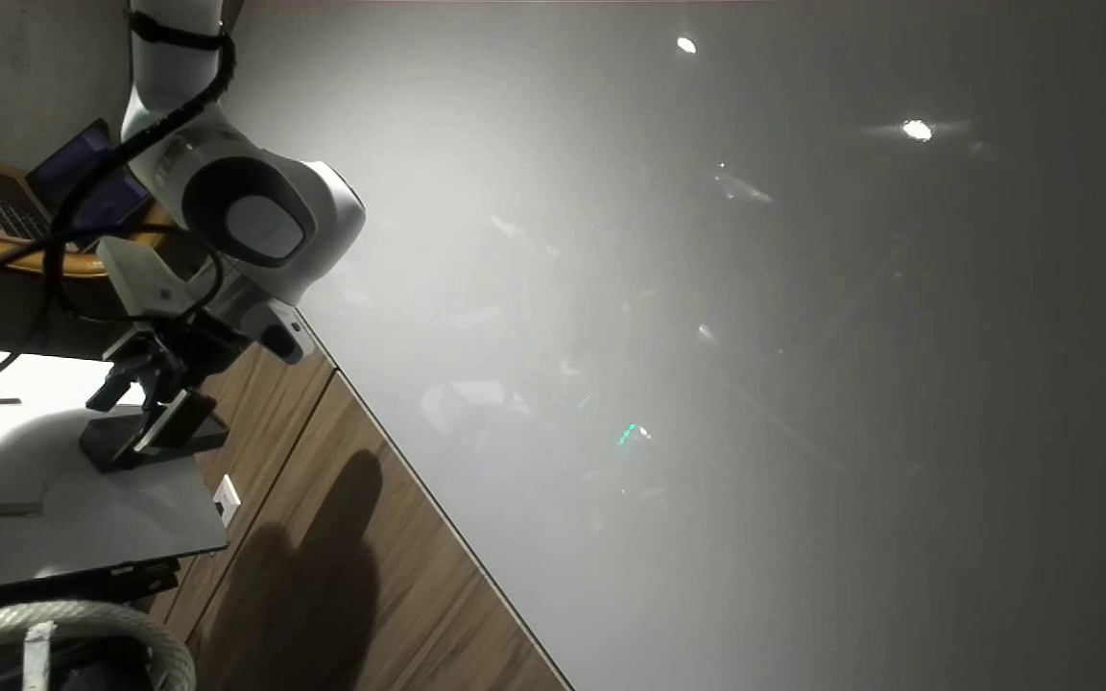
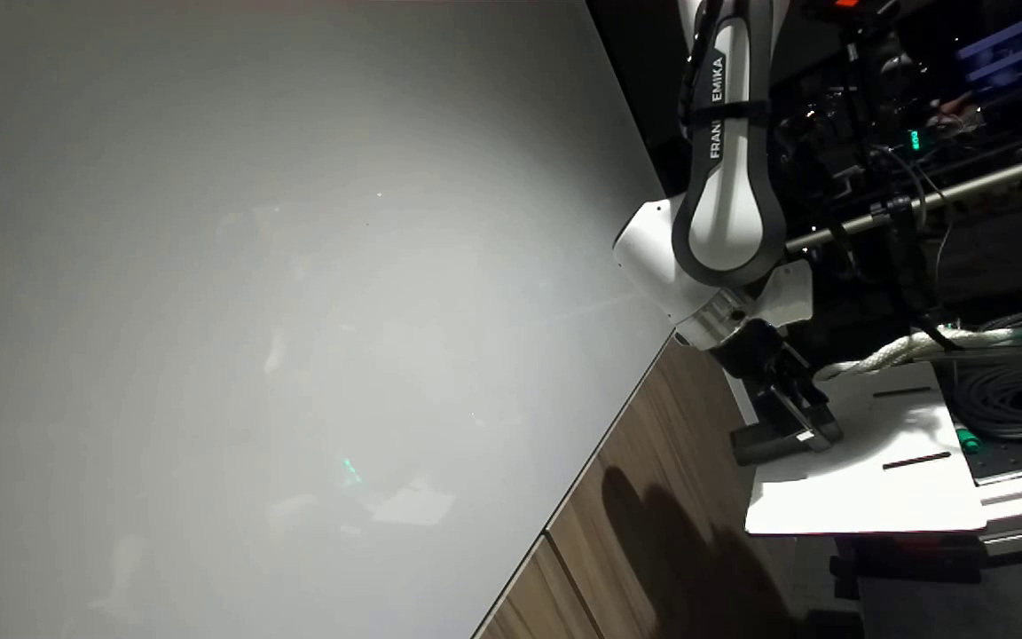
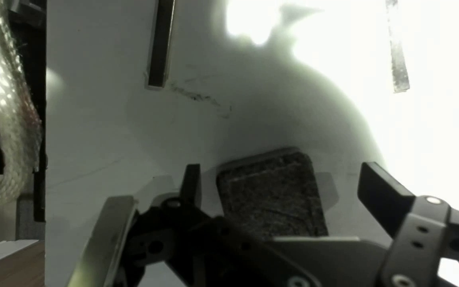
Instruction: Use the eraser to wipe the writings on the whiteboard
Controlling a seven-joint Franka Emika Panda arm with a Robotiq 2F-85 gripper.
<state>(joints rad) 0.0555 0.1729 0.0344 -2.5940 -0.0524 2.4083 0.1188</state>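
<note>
One arm label [image 2: 717,80]: "FRAN… EMIKA" | hand [image 3: 281,183]: spread wide astride eraser [image 3: 269,197], holding nothing

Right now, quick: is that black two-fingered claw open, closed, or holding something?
Black two-fingered claw: open, holding nothing; in the wrist view, gaps show on both sides of the dark, felt-like oblong eraser.

In the wrist view, the black metal jaws hide the lower end of the dark grey, felt-faced oblong eraser [image 3: 271,195]; beyond the left edge of the flat white desk [image 3: 94,131], a pale braided rope [image 3: 14,111] is cut off. In both exterior views the glossy grey-white whiteboard [image 1: 803,336] is cropped; whether its faint pale patches [image 1: 478,392] are smears or reflections cannot be told.
</note>
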